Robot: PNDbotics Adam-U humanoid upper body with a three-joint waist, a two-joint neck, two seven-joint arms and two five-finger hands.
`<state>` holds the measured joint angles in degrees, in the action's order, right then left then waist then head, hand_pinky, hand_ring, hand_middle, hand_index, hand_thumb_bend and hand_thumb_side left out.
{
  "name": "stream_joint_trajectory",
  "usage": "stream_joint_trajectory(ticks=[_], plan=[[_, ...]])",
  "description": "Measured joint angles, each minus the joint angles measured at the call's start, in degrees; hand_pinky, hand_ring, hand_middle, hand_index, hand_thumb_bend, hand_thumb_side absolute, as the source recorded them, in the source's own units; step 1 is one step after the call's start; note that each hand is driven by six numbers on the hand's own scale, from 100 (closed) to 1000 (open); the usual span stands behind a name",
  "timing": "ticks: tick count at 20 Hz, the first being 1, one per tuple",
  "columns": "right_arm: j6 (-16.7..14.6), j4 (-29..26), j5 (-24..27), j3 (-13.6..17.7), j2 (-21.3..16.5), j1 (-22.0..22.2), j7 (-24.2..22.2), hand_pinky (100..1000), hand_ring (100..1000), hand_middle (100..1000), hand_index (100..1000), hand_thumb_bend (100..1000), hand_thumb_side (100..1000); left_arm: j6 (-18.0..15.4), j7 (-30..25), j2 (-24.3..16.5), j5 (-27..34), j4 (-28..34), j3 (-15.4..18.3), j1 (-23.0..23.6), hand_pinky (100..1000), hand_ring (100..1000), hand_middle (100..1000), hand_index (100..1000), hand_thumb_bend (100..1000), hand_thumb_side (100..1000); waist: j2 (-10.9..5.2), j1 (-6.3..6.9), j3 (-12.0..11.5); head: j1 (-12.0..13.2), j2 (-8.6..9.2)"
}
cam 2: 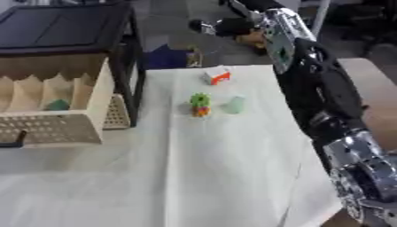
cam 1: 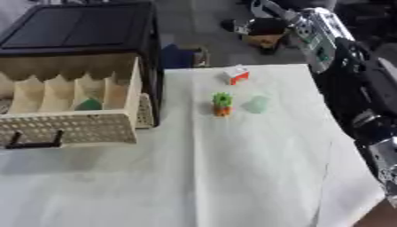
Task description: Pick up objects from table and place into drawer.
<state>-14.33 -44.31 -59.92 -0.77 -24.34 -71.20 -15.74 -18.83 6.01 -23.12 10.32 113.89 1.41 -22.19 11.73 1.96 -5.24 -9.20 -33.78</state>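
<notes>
Sitting out near the desk's [cam 1: 232, 177] far edge are three small things: a white-and-red box [cam 1: 236, 74], a green-topped orange toy [cam 1: 223, 104] and, just beside it, a pale green piece [cam 1: 256, 104]. The beige drawer [cam 1: 74, 128] stands pulled open at the left edge, something green [cam 1: 88, 104] inside. The right arm [cam 2: 318, 88] stretches along the right edge; its hand is open.

matt white cloth [cam 1: 232, 177], perforated plastic drawer [cam 1: 70, 128]
</notes>
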Motion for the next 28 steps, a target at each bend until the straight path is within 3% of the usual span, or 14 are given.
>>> stream_joint_trajectory(ticks=[4,11,18,23,28], plan=[[-2.3,3.4,-0.6,-0.3,0.0,-0.5,-2.1,822,864,835,988,733,908,0.3,-0.3,0.0,0.0,0.0,-0.2,0.0,538,543,636,889,100,1000,0.0,-0.09,0.0,0.0,0.16],[-4.5,6.7,-0.4,-0.7,0.0,-0.8,-7.7,803,841,793,1000,826,666,0.8,-0.8,0.0,-0.3,0.0,-0.2,0.2,538,541,635,879,100,1000,0.0,-0.34,0.0,0.0,0.61],[-5.1,7.6,1.2,-1.0,0.0,-0.9,-15.4,789,821,762,994,838,450,1.5,-1.5,0.1,-0.5,0.0,-0.2,0.5,539,540,635,865,100,1000,0.0,-0.38,0.0,0.0,0.63],[-5.0,7.7,2.1,-1.1,0.1,-1.3,-20.0,783,814,756,986,752,336,1.9,-1.9,0.6,-0.6,0.0,-0.5,0.6,540,539,634,861,100,1000,0.01,-0.53,0.0,0.0,0.64],[-4.7,7.7,2.1,-1.4,0.5,-1.4,-22.4,765,798,748,969,657,308,2.3,-2.2,0.9,-0.6,0.0,-0.5,0.7,541,539,633,856,100,1000,0.1,-0.63,-0.2,0.0,0.67]])
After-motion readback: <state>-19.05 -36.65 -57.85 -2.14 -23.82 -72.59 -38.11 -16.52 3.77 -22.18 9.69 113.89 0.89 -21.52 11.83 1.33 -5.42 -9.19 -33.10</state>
